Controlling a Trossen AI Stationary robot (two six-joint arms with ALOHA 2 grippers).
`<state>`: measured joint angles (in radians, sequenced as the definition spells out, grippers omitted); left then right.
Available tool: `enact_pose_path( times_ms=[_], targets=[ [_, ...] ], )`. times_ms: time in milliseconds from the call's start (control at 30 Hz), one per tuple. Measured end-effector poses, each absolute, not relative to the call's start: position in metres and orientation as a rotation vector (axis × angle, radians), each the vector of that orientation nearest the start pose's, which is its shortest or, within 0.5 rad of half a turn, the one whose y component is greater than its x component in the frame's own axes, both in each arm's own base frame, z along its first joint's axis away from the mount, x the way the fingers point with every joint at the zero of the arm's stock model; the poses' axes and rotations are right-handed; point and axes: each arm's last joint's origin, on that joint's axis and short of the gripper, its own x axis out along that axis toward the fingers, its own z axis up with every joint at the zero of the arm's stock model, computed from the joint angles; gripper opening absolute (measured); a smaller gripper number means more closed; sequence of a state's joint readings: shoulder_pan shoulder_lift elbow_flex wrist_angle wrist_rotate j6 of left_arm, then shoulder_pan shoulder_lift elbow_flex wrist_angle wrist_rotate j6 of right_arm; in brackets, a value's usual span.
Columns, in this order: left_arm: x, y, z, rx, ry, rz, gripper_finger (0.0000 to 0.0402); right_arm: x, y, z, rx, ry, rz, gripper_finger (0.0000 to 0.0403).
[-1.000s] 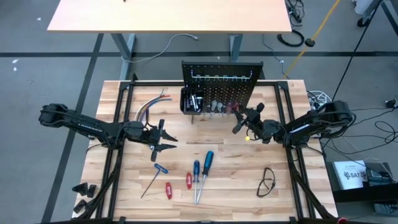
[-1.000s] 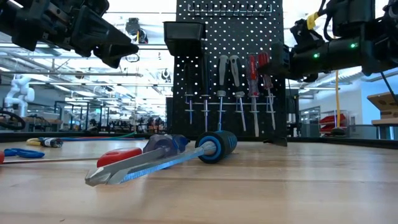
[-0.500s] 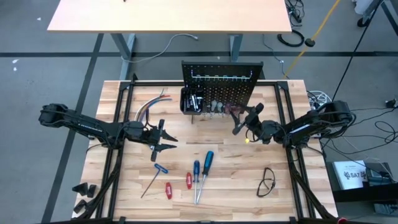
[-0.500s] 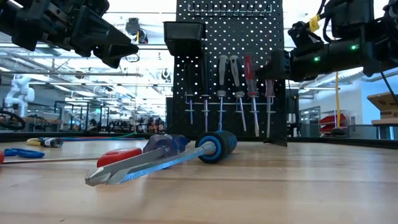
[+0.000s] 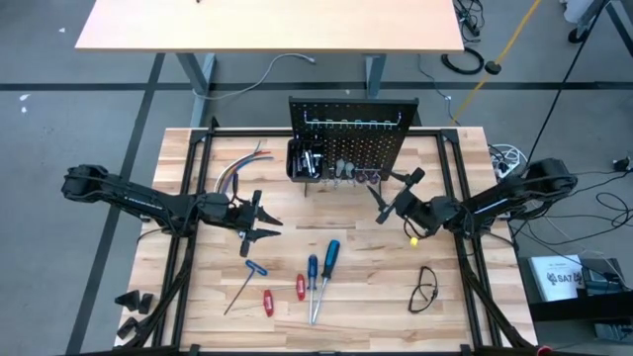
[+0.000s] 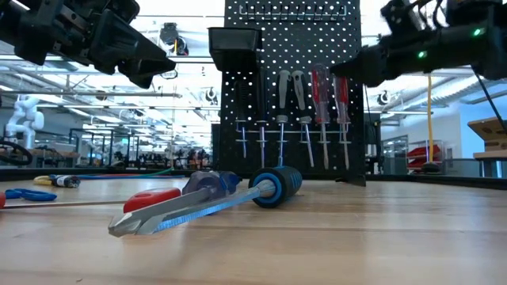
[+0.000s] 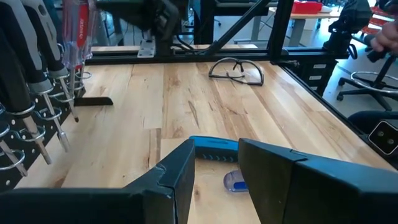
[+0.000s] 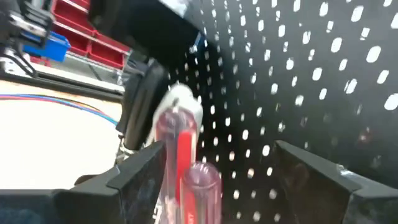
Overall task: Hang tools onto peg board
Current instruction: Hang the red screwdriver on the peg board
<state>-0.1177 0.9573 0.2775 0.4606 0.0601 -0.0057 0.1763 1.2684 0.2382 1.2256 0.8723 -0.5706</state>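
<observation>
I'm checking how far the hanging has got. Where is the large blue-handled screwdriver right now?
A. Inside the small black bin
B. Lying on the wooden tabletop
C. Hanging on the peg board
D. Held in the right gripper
B: the blue-handled screwdriver lies flat on the table in front of the peg board, while the right gripper stands open and empty beside the board.

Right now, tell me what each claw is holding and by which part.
Nothing is held. The right claw stands open, just clear of the red-handled screwdrivers hanging on the peg board. The left claw hovers empty over the table.
</observation>
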Motion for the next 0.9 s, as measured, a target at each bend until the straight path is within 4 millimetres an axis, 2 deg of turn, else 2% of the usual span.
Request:
enact_pose_path(
  times_ms=[167,267,467,533,667,833,900],
  targets=[
    [0.189,-0.024,0.191,-0.013,0.221,-0.175,0.013,0.196,0.023,0.208,-0.437,-0.043,-0.682,0.0288],
    [0.189,-0.024,0.191,-0.013,0.221,-0.175,0.013,0.191,0.03,0.215,-0.312,-0.126,-0.622,0.0288],
    [0.189,-0.024,0.191,-0.013,0.22,-0.175,0.013,0.194,0.043,0.215,-0.146,-0.237,-0.289,0.0279],
    [0.189,-0.024,0.191,-0.013,0.22,-0.175,0.013,0.195,0.045,0.212,-0.108,-0.233,-0.245,0.0264],
    [0.189,-0.024,0.191,-0.015,0.218,-0.175,0.013,0.2,0.044,0.199,-0.083,-0.129,-0.262,0.0198],
    [0.19,-0.024,0.193,-0.016,0.195,-0.176,0.013,0.204,0.038,0.187,-0.048,-0.057,-0.388,0.0037],
    [0.19,-0.024,0.194,-0.016,0.188,-0.176,0.013,0.206,0.036,0.185,-0.058,-0.05,-0.404,0.0014]
  ],
)
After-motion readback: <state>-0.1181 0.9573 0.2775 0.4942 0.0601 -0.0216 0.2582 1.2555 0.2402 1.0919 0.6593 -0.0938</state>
